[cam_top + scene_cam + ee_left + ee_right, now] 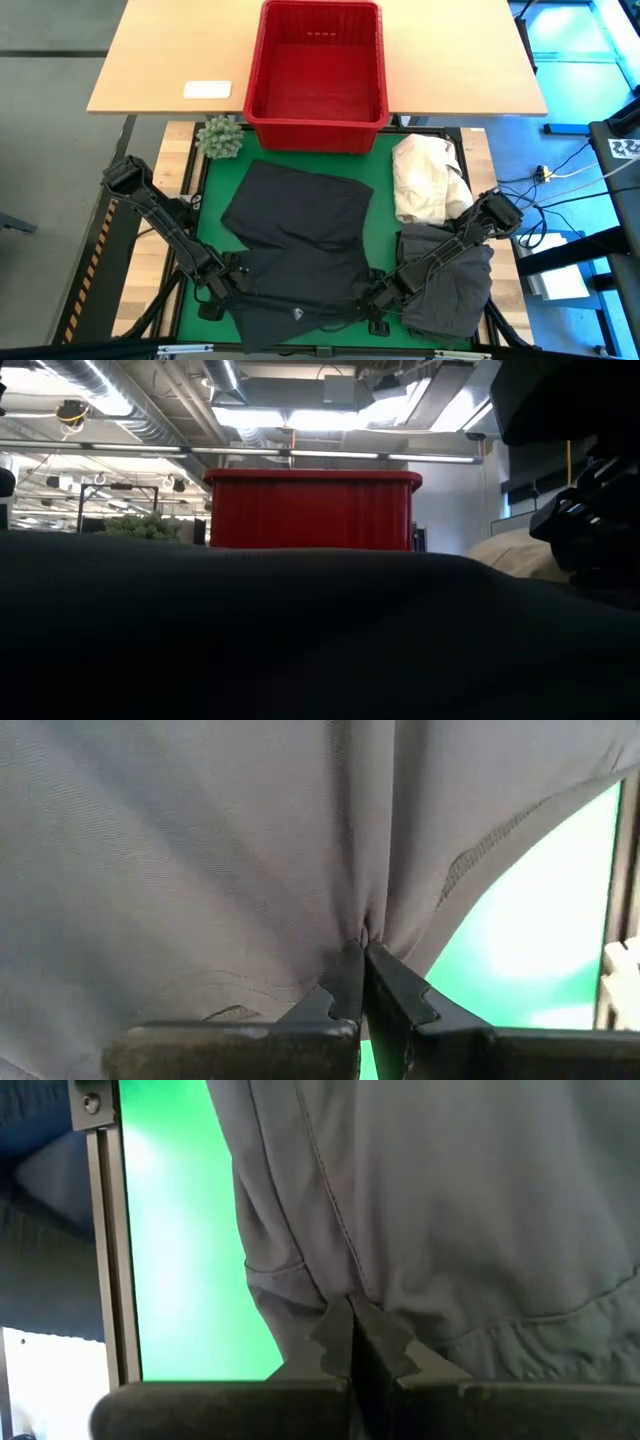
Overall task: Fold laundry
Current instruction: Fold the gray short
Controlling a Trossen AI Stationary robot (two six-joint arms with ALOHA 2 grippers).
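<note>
We are pinching the dark garment (300,250) on the green mat: left gripper (225,285) and right gripper (385,298) clamped on its near corners, cloth stretching toward the red basket (318,70).

**Dark cloth fills my view at table height**

A dark garment (300,640) spreads across the whole foreground. Behind it stands the red plastic basket (312,510), with a green plant (143,527) to its left and a cream-white cloth heap (520,552) to its right. My right arm (590,510) hangs there, dark.
</note>
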